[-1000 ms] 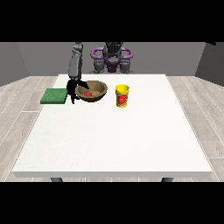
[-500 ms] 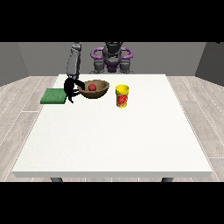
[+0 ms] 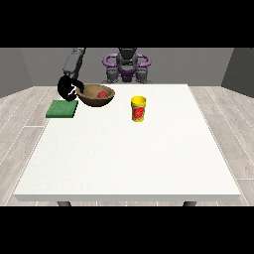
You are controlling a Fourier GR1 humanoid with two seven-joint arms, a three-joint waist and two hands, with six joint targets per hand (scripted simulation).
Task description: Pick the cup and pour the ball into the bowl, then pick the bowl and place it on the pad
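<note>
A brown bowl (image 3: pixel 94 95) with a red ball (image 3: pixel 102 94) inside hangs tilted a little above the table, near the back left. The black hand at the view's left (image 3: pixel 67 88) is curled round the bowl's left rim and holds it up. A green pad (image 3: pixel 62 108) lies flat on the table just below and left of the bowl. The yellow cup (image 3: pixel 138 108) with a red label stands upright on the table right of the bowl. The hand at the view's right does not show.
The white table (image 3: pixel 129 158) stretches wide toward the camera. The robot's torso (image 3: pixel 127 67) stands behind the far edge. Wooden floor surrounds the table.
The hand at the view's left has lifted the bowl off the table and carried it slightly left, toward the green pad. The cup has stayed put.
</note>
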